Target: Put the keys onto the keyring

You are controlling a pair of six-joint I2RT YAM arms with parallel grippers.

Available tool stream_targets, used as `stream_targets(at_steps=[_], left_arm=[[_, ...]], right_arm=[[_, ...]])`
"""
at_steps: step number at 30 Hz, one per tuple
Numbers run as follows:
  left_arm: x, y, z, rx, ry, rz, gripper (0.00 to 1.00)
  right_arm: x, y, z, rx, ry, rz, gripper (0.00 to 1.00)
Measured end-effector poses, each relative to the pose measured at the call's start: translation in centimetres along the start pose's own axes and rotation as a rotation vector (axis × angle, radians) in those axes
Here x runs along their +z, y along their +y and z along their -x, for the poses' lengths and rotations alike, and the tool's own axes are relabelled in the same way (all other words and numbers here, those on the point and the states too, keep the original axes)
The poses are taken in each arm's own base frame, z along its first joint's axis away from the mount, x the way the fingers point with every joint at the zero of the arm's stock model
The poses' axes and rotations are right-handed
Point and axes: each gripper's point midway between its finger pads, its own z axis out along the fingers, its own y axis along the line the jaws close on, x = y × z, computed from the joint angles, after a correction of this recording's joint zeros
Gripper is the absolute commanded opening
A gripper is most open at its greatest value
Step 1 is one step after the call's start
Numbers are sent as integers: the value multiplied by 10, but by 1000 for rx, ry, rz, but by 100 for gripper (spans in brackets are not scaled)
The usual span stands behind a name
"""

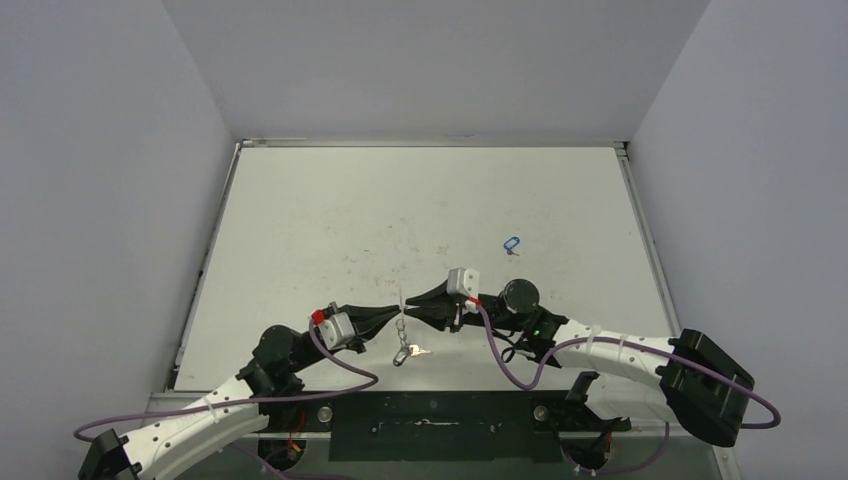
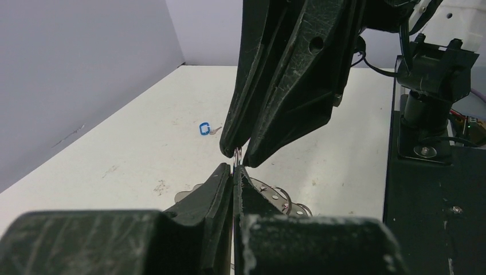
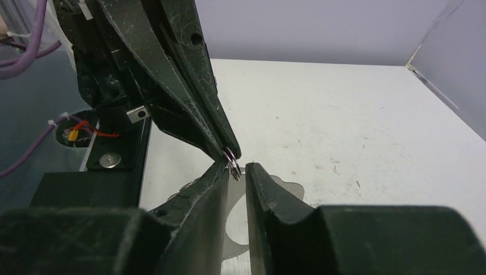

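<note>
Both the left hand (image 2: 233, 168) and the right hand (image 3: 236, 167) are black matt plastic with a grainy surface, scuffed whitish along the edges. The wire loop (image 3: 230, 156) at their tips is thin, shiny metal. The keyring (image 3: 286, 188) plate looks pale grey, smooth and opaque. The blue-headed key (image 1: 511, 243) has a glossy plastic head. The tabletop (image 1: 330, 220) is matt white, flecked with dark scuffs. The cables (image 3: 40, 17) wear a smooth purple sheath.

Soft, even light, faint shadows; the left claw (image 2: 234, 170) looms slightly blurred.
</note>
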Motion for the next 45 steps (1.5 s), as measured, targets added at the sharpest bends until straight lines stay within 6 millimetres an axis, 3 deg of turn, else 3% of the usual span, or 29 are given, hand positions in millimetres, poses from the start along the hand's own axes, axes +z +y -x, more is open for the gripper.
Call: stream_targets(at_steps=[5, 17, 22, 24, 27, 33, 39, 45], left_arm=[[-5, -2, -9, -4, 54, -4, 0], [-4, -1, -9, 38, 236, -53, 0], [0, -5, -15, 42, 305, -99, 0], [0, -7, -21, 39, 329, -115, 0], [-1, -9, -26, 40, 352, -130, 0], [-2, -10, -27, 43, 358, -136, 0], [-3, -6, -23, 52, 343, -116, 31], [-7, -5, -14, 58, 305, -94, 41]], right_arm=[[-8, 2, -10, -31, 65, 7, 39], [-8, -3, 3, -188, 172, 66, 35], [-2, 2, -9, -199, 220, 125, 28], [-2, 5, -17, -196, 246, 149, 20], [-1, 9, -26, -193, 279, 181, 2], [-3, 12, -29, -197, 299, 198, 0], [-2, 13, -29, -190, 298, 198, 0], [-1, 13, -21, -163, 277, 183, 0]])
